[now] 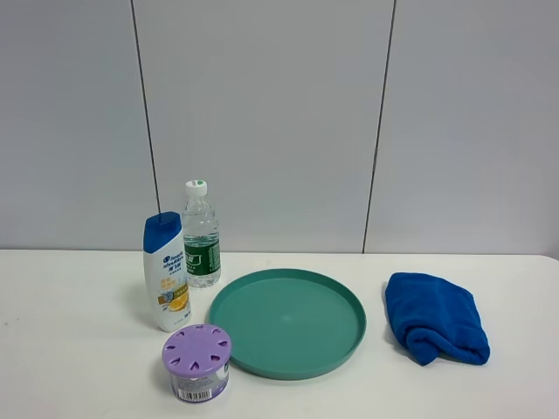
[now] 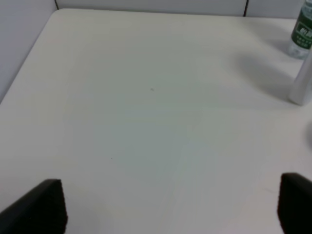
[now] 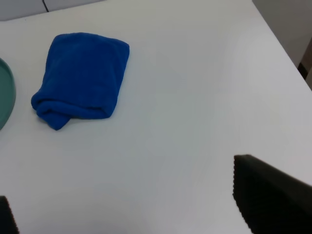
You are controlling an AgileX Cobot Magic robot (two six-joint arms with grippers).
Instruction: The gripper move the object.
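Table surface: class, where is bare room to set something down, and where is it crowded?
Free: right of the folded blue cloth, and left of the white shampoo bottle. Crowded: shampoo bottle, clear water bottle, purple-lidded jar and round teal plate cluster together.

**Five items spread across the white table**

Here's the white tabletop (image 1: 79, 367), and it carries plenty. At the left stands the white plastic shampoo bottle with a blue flip cap (image 1: 166, 272), upright, and just behind it the clear water bottle with a green label and white cap (image 1: 200, 234), also upright. In front of them sits a small jar with a purple perforated lid (image 1: 196, 361). The round teal plastic plate (image 1: 287, 322) lies flat in the middle, beside the jar. Off to the right, apart from the plate, rests a folded blue cloth (image 1: 434, 316).
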